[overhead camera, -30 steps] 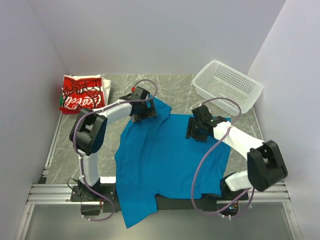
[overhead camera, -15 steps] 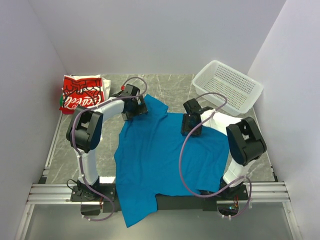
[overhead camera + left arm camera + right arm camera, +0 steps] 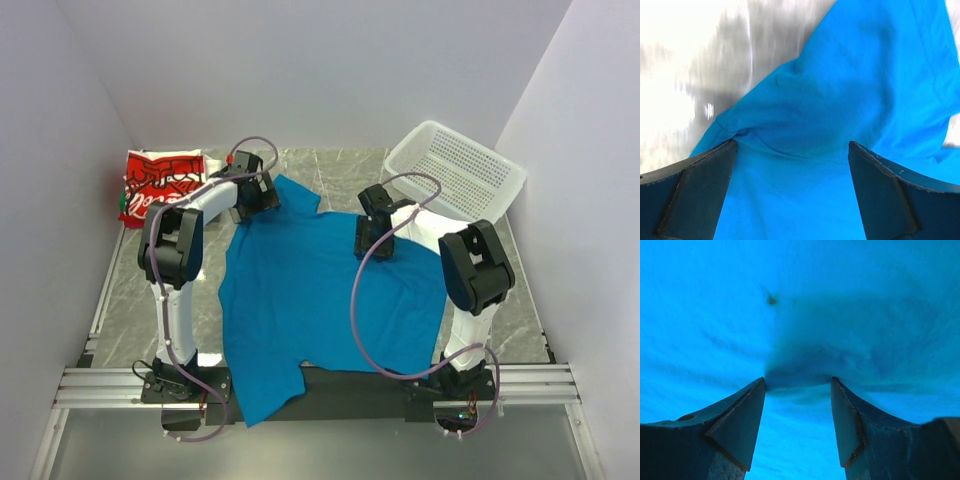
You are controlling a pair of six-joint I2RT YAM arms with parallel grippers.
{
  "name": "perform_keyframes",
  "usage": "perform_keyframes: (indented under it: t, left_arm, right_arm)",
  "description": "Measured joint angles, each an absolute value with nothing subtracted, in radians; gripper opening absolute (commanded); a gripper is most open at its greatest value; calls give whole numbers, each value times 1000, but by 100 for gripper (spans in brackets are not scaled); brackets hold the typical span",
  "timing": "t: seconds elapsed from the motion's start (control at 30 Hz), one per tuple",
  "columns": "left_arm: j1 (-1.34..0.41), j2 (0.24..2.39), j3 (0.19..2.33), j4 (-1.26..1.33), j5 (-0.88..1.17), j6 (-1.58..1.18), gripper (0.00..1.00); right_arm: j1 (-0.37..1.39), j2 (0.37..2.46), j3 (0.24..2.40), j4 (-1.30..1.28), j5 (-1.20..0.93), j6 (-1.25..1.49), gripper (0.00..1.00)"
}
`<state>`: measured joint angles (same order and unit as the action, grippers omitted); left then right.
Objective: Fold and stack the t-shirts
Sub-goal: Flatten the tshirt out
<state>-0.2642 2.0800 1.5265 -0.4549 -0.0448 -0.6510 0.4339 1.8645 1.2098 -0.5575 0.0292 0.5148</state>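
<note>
You are looking down on a grey marbled table [image 3: 340, 165] with two white-and-black arms reaching away from its near edge. A bright-blue t-shirt [image 3: 310, 300] lies unfolded and rumpled across the middle of the table, with one end drooping over the near edge on the left.

Your left gripper [image 3: 252, 196] sits on the far left corner of that blue shirt. In its wrist view the two dark fingers [image 3: 700, 190] stand wide apart, tips down on the cloth, and a soft ridge of blue fabric rises between them. Bare table shows just past the shirt's edge.

Your right gripper [image 3: 370, 240] rests on the shirt's far edge, toward the right. Its fingers [image 3: 735, 420] are parted more narrowly, and a small dark pucker of blue cloth bunches between the tips (nothing but blue fills that view).

The folded red-and-white t-shirt [image 3: 158, 185], with white script lettering, lies in the far left corner, close beside the left arm and clear of the blue shirt. A white perforated basket [image 3: 470, 165] sits in the far right corner, apart from both shirts.
</note>
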Motion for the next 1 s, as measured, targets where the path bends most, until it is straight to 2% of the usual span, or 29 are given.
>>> perform_keyframes:
  t: [0.3, 0.57, 0.67, 0.83, 1.0]
  left_arm:
    - [-239, 2217, 1763, -492, -42, -582, 99]
    - [-239, 2153, 1821, -500, -38, -565, 99]
    - [-239, 2064, 1737, -493, -22, -572, 99]
    - [-239, 1904, 1477, -477, 31, -598, 99]
    - [-239, 1895, 1332, -479, 89, -619, 99]
  right_arm:
    - [433, 1909, 1328, -598, -2, 471, 65]
    - [360, 1787, 1353, -621, -12, 469, 65]
    - [310, 1736, 1316, -618, -9, 469, 66]
    - [248, 1708, 1213, -621, 9, 470, 66]
    - [206, 1708, 1150, -622, 17, 469, 65]
